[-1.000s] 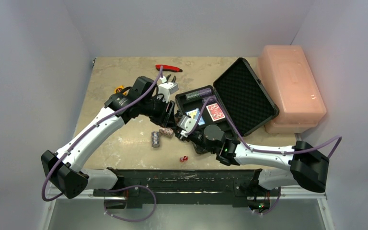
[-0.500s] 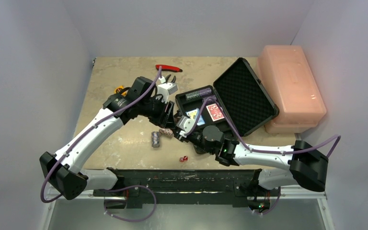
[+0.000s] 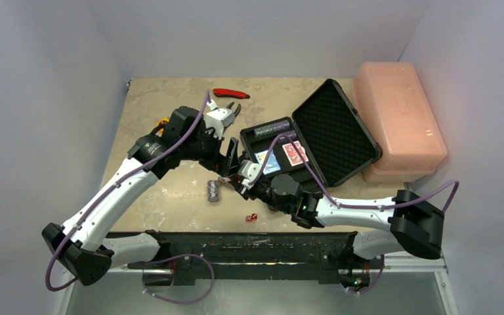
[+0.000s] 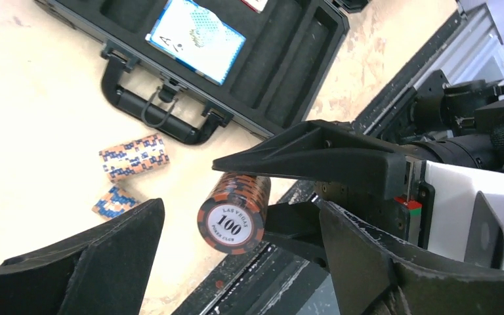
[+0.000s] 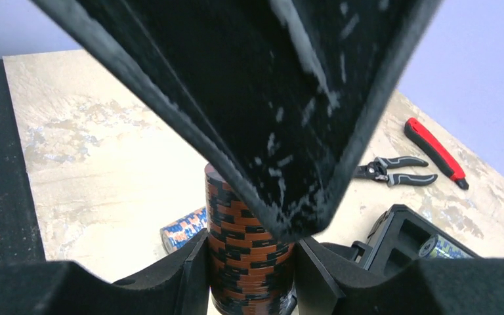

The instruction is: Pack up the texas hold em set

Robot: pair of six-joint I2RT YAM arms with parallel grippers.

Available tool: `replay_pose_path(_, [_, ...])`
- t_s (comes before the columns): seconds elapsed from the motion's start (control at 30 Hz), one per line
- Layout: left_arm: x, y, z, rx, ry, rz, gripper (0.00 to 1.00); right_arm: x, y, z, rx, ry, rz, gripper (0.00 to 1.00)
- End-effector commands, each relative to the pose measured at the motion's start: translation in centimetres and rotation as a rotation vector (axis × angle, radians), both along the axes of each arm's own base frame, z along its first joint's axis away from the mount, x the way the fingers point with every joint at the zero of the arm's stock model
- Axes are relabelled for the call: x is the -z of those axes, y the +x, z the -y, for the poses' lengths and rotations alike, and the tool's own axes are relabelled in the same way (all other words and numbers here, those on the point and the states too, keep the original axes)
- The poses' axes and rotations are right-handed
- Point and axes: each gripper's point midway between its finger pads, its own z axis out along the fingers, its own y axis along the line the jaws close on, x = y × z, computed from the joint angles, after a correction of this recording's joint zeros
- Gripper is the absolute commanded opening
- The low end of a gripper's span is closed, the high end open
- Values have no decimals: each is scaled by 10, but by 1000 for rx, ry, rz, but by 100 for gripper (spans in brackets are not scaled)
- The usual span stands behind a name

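My right claw (image 3: 243, 178) pinches the orange chip stack (image 4: 233, 216) and my left claw (image 3: 231, 161) is spread. Next, I judge, I seat it in the briefcase (image 4: 282, 65).

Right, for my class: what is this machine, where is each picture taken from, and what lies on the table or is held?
These are two robot arms bolted at a table's near edge. One picture looks down from above; the other two come from cameras on each wrist. On the table lie an open black case holding a blue deck and a red deck, a loose chip stack, red dice, pliers, a red-handled tool and a pink box. The right gripper clamps an orange chip stack; the left gripper is open.
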Motion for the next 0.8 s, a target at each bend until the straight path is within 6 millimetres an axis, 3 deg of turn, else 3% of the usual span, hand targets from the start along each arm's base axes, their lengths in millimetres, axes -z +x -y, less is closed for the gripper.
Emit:
replay_pose_path(0.0, [-21,14,-12,-78,-18,130,90,-55,3,-2,34,198,15,0])
replay_pose_path(0.77, [-69,36,-97,-473,47,484,91,-59,22,29,292,405,-225,0])
